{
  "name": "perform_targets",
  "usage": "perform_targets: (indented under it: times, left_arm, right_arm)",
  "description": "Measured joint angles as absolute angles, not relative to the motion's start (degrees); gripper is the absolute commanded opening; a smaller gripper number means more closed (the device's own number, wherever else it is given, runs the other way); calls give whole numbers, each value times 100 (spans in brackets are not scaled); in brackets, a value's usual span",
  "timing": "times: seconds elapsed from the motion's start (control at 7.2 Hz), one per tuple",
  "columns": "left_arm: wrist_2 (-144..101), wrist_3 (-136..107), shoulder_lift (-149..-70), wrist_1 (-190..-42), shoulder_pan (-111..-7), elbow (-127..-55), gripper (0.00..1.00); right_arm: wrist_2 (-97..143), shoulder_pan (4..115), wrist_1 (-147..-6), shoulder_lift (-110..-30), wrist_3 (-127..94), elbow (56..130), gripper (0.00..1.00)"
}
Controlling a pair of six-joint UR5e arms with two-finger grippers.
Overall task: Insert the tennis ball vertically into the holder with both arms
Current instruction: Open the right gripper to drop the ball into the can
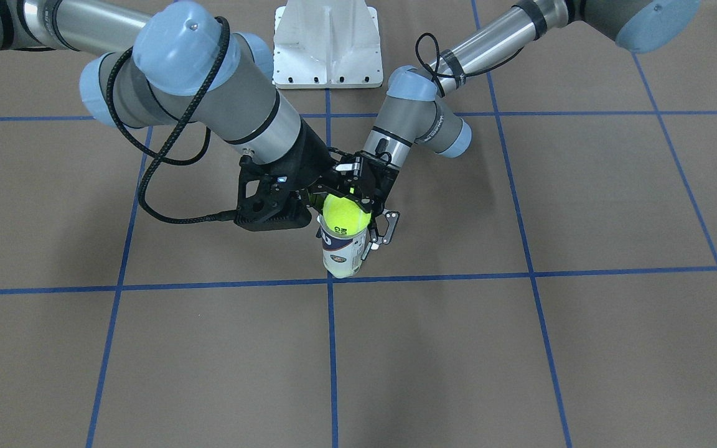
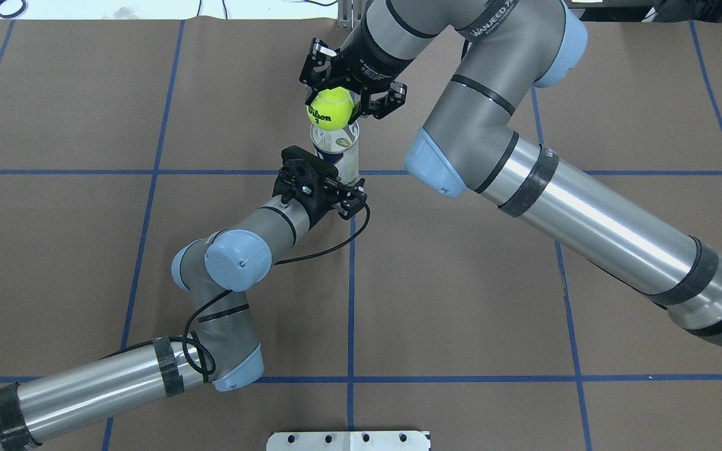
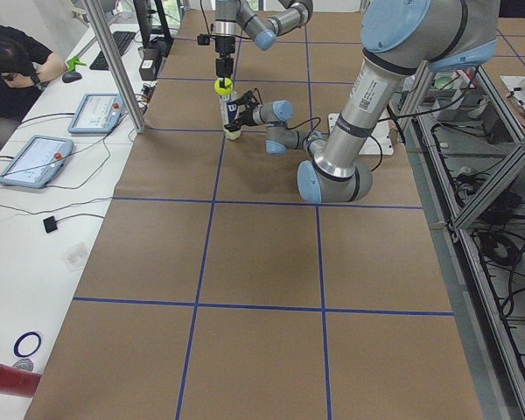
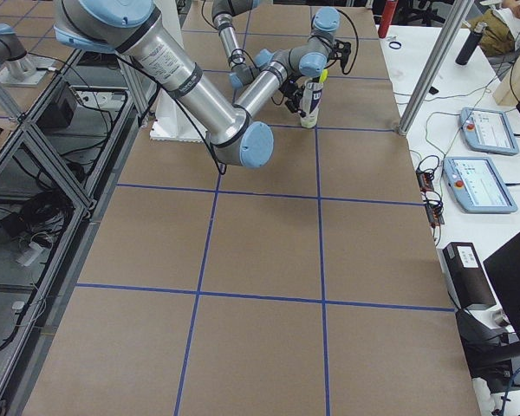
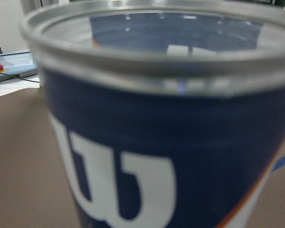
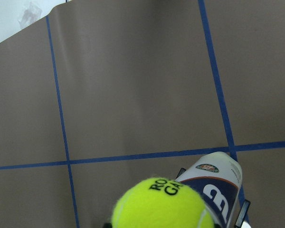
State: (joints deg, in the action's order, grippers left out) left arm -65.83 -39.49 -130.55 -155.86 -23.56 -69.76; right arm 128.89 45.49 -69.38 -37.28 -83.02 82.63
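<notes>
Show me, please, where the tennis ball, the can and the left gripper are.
tennis ball [image 2: 329, 108]: overhead view, middle of its yellow felt.
can [image 1: 341, 256]: front-facing view, lower white label.
left gripper [image 2: 343, 195]: overhead view, between its fingertips, beside the can.

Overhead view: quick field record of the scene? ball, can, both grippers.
ball: yellow-green tennis ball, held directly above the can's mouth, not yet inside
can: holder, upright on the table, top open
right gripper: shut on the ball, reaching from above
left gripper: at the holder's side, low; closure on it cannot be told
stage: ball lined up for insertion, not released
</notes>
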Motion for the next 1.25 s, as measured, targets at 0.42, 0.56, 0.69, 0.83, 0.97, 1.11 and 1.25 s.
perform_targets:
  times: [0.42,0.56,0.69,0.83,0.97,1.11,1.25]
  left_arm:
    - [-6583,-3946,-13052,-15583,-2363,-6972,99]
    - [-6583,-3946,-13052,-15583,-2364,-6974,99]
    - [-6583,-3946,-13052,-15583,-2364,-6977,99]
    - [-6583,-3946,-13052,-15583,-2364,-6977,99]
    - [-6583,-3946,-13052,-15583,-2364,-6973,99]
    - [-6583,-3946,-13052,-15583,-2364,-6973,99]
    - [-6596,-3946,-13052,-15583,-2367,-6978,99]
  right_arm:
    - [12888,4505,-6996,-3754,-8306,8295,99]
    - [12896,4506,-7031,-3775,-8306,8347,99]
    - [12900,4507,-7097,-3788,-8305,8413,99]
    - [12902,4508,-7147,-3796,-8306,8467,99]
    - [12902,4512,-7169,-3806,-8306,8502,99]
    - [12902,4524,-7185,-3822,-8306,8546,99]
    - [12907,4555,-7234,-3839,-8306,8613,99]
